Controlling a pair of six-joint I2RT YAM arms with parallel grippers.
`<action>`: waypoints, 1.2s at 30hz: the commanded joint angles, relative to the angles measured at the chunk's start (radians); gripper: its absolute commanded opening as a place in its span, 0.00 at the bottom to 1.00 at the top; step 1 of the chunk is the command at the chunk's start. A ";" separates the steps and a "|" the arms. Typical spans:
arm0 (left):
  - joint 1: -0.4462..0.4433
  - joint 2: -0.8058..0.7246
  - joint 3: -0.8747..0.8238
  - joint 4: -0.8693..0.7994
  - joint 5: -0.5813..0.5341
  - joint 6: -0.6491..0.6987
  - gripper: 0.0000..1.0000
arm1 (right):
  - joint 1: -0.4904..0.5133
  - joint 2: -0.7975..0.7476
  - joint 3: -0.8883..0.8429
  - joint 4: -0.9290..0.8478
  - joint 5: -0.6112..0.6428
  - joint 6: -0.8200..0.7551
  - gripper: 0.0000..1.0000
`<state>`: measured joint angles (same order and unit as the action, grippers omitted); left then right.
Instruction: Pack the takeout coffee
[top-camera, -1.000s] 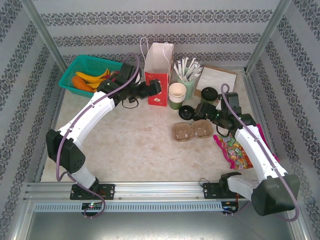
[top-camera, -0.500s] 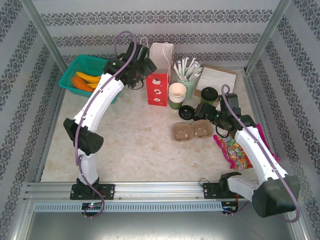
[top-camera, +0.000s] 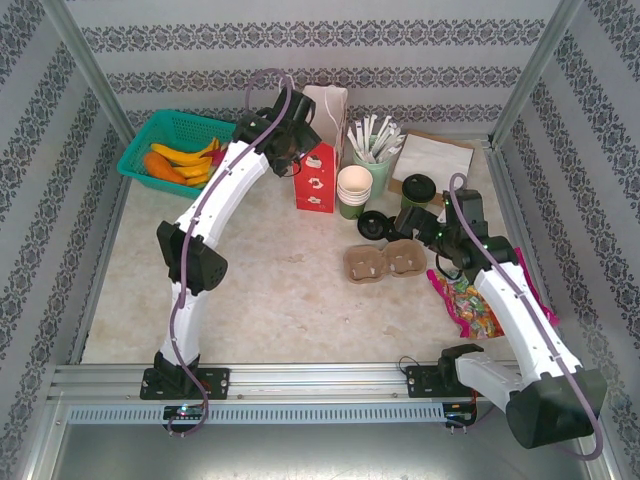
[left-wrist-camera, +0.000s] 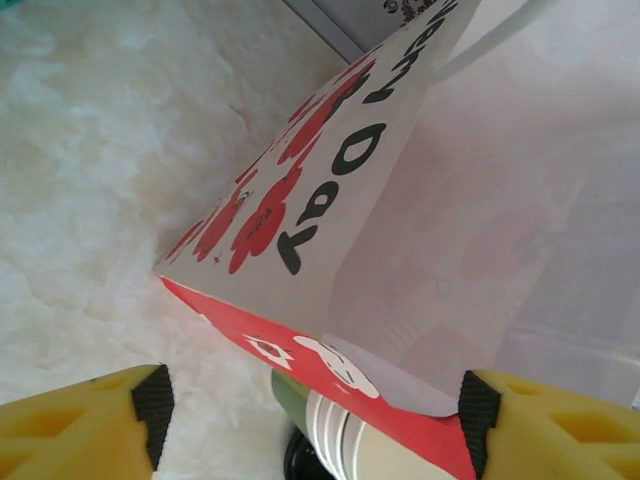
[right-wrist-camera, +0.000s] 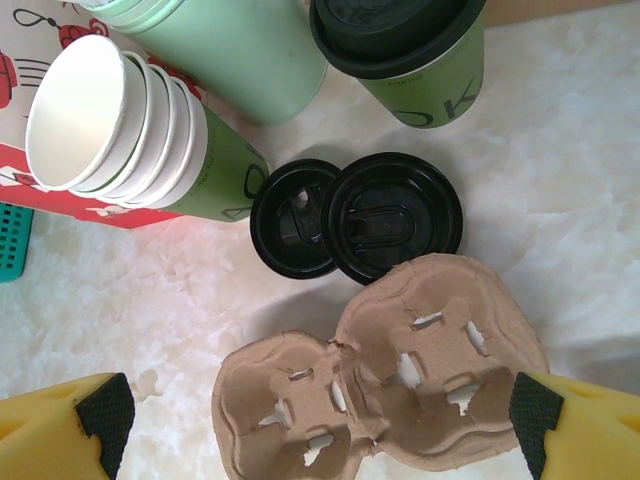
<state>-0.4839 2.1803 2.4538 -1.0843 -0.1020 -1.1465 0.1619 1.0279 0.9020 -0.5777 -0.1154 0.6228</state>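
Top external footage showed the left gripper (top-camera: 300, 140) had been moved from beside the red-and-white paper gift bag (top-camera: 318, 165) to its top edge. The jaws were held apart astride that edge, though narrowed, so the bag was judged about to be steadied. The right gripper (top-camera: 428, 235) was kept wide open by the empty brown pulp cup carrier (top-camera: 385, 262). The green paper takeout coffee with black lid (top-camera: 417, 192) was left unpacked just behind it. The teal plastic basket (top-camera: 135, 150) was filled with yellow bananas (top-camera: 175, 158), the mint-green holder (top-camera: 372, 172) with white sticks (top-camera: 375, 135).
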 joint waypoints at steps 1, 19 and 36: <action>0.001 0.033 0.030 -0.003 0.017 -0.010 0.71 | 0.014 -0.028 -0.020 -0.039 0.032 -0.009 0.98; 0.002 -0.014 0.027 -0.029 -0.099 0.033 0.29 | 0.014 -0.063 -0.014 -0.067 0.045 -0.022 0.98; 0.030 -0.192 -0.129 -0.081 -0.127 0.116 0.07 | 0.025 -0.013 -0.032 -0.096 -0.033 -0.055 0.98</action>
<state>-0.4755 2.0678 2.3707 -1.1179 -0.2111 -1.0809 0.1738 1.0035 0.8864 -0.6426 -0.1238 0.5949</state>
